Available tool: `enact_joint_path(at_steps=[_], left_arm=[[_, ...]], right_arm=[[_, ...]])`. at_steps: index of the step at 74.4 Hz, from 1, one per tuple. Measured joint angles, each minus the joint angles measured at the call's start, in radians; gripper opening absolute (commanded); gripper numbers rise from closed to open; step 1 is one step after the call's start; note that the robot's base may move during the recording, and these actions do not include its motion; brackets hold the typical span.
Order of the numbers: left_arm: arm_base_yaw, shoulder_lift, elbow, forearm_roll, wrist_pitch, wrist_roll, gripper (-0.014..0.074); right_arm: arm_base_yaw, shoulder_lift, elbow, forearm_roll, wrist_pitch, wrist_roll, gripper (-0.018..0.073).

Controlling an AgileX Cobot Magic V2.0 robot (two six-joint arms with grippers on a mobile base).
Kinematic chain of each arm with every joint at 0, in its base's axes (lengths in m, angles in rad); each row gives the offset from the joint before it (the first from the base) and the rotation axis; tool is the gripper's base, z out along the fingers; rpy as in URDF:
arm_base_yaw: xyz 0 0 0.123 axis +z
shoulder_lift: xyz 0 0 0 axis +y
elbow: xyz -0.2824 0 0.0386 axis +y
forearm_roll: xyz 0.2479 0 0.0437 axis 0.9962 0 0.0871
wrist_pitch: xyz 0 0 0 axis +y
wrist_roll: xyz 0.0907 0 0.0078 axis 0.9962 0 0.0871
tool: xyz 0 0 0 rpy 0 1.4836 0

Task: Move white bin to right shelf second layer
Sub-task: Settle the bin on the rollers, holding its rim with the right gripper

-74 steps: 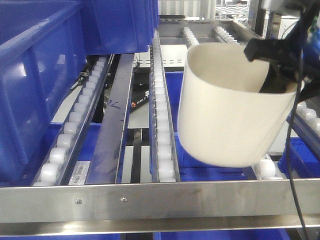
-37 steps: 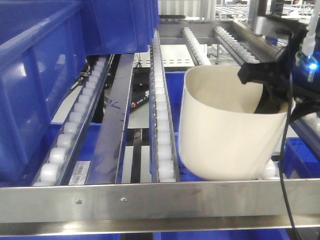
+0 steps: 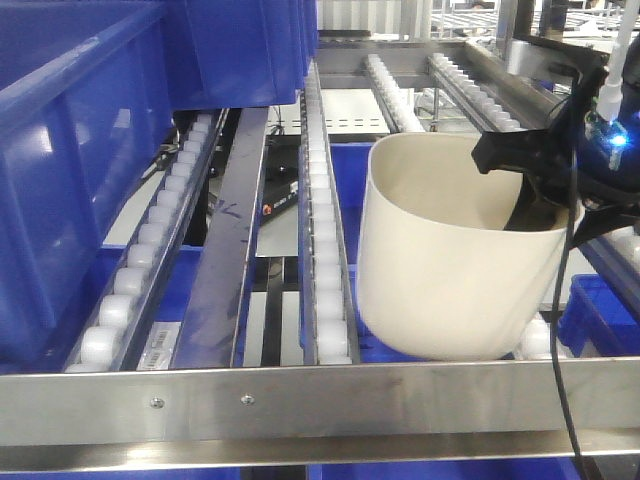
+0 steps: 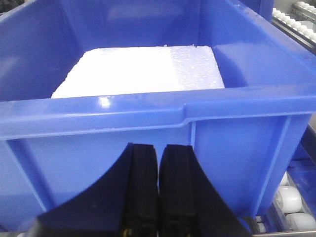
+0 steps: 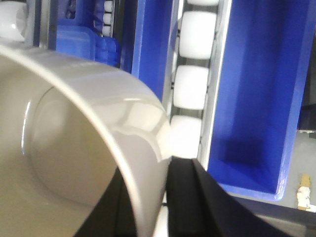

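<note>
The white bin [image 3: 455,270] sits tilted at the right of the roller shelf level [image 3: 325,260], its base down by the steel front rail [image 3: 300,400]. My right gripper [image 3: 535,205] is shut on the bin's right wall, one finger inside and one outside. The right wrist view shows the glossy bin rim [image 5: 123,113] pinched between my right gripper's [image 5: 148,202] black fingers [image 5: 185,197]. In the left wrist view my left gripper [image 4: 158,163] is shut with nothing in it, close before a blue crate [image 4: 148,113].
Large blue crates [image 3: 90,150] fill the left lanes of the rack. White roller lanes [image 3: 150,250] slope towards the front rail. More blue crates [image 3: 600,310] lie below on the right. White foam [image 4: 138,71] lies inside the crate before my left gripper.
The bin has come down from above the lanes onto the shelf level and shifted slightly left; my right gripper lowered with it, still clamped on the wall.
</note>
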Motion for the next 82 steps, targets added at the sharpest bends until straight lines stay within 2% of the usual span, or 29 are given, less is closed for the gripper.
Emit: enact_joint_path(at_steps=[82], left_arm=[[0.000,0.000,0.000,0.000,0.000,0.000,0.0085]], right_arm=[[0.002,0.032,-0.002,-0.006,0.004,0.000,0.0055]])
